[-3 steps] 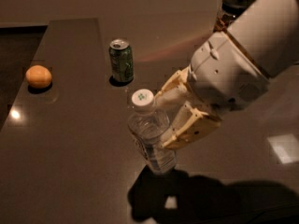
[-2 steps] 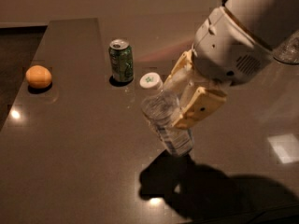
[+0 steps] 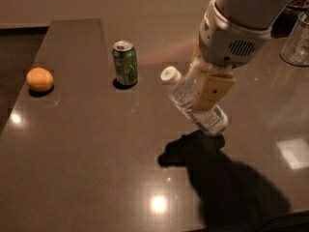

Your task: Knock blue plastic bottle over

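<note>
Tool (image 3: pixel 203 87) right of centre, clenched on blue plastic bottle (image 3: pixel 182 94). Bottle steeply tilted, cap pointing left. Green can (image 3: pixel 125 63) upright, far left. Orange (image 3: pixel 39 79) at worktop (image 3: pixel 87 168) left edge.

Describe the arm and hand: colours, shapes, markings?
The arm is a bulky, rounded pale-grey shell ending in a housing with a slotted vent grille. The hand, mid-table at the blue plastic bottle, has flat, blocky tan fingers. No cables, logos or sleeves visible.
</note>
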`<state>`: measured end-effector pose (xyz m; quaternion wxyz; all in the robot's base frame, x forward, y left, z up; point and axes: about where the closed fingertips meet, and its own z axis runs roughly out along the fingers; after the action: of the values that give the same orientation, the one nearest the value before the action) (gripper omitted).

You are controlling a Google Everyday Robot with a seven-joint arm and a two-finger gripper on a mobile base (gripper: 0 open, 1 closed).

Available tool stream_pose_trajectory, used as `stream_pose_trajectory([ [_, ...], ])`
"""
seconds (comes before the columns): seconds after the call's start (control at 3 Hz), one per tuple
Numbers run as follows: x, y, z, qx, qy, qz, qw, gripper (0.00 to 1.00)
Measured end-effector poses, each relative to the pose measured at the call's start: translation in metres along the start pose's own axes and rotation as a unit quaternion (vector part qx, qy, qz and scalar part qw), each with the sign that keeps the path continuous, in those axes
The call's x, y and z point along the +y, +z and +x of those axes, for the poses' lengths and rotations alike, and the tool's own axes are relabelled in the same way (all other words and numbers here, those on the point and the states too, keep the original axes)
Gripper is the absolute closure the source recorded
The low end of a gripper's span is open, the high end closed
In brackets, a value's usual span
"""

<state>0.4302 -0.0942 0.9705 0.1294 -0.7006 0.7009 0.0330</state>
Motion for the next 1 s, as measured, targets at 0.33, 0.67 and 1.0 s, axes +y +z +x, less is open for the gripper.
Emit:
stream_pose_trajectory([
  [0.33, -0.019, 0.02, 0.025, 0.102, -0.013, 0.037, 0.994, 1.0],
  [0.67, -0.022, 0.037, 0.038, 0.158, -0.024, 0.047, 0.9861, 1.0],
  [1.0, -0.019, 0.051, 0.048, 0.186, -0.023, 0.05, 0.9809, 0.82],
])
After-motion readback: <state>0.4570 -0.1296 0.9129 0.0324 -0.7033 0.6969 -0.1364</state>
